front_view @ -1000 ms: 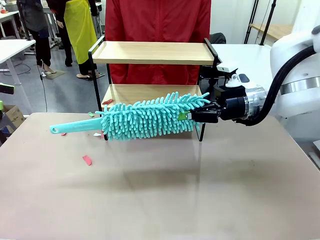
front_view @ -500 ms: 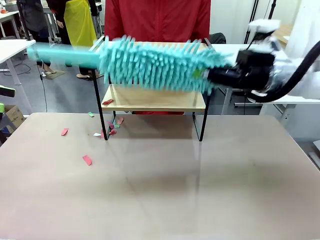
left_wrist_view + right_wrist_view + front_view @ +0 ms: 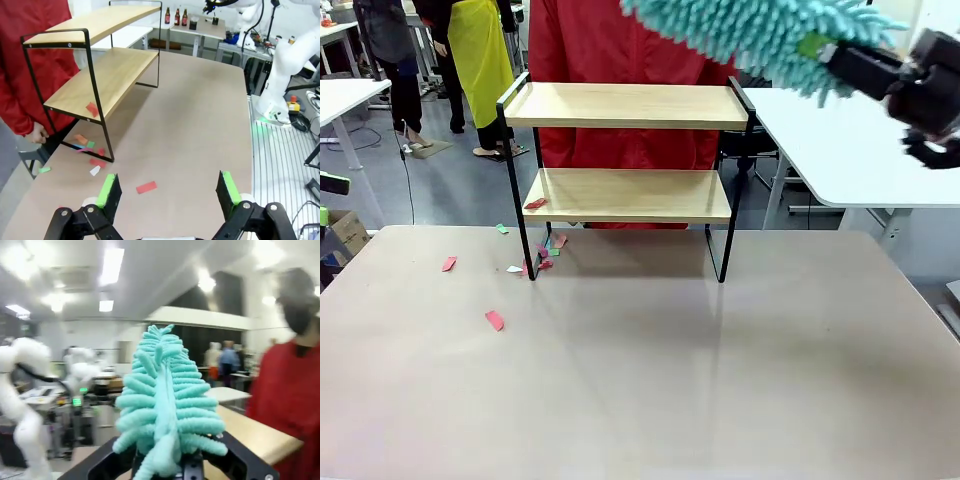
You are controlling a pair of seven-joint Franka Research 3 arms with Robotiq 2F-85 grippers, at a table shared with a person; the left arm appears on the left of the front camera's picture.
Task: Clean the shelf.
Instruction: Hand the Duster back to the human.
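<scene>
Teal chenille up high: the duster (image 3: 760,30) rides above the shelf (image 3: 625,105), its fluffy head slanting off toward the top edge, and the right gripper (image 3: 865,68) has its jaws clenched around the duster's near end, just right of the shelf's top board. From the right wrist camera the duster (image 3: 165,405) fills the middle, wedged between the black fingers. The shelf stands at the far edge of the counter (image 3: 640,380), directly in front of a person in red (image 3: 630,40). One red scrap (image 3: 535,204) sits on the lower board at its left end, and more paper scraps (image 3: 495,320) lie scattered on the counter by the shelf's left front leg. The left gripper (image 3: 167,192) hangs released, green pads wide apart, over the counter off the shelf's left end.

Danger from here, I'd say: a fast downward swing could clip the thin black frame and shove or tip the light shelf toward the person. A shallow pass might also miss that last red scrap, tucked in beside the frame.
</scene>
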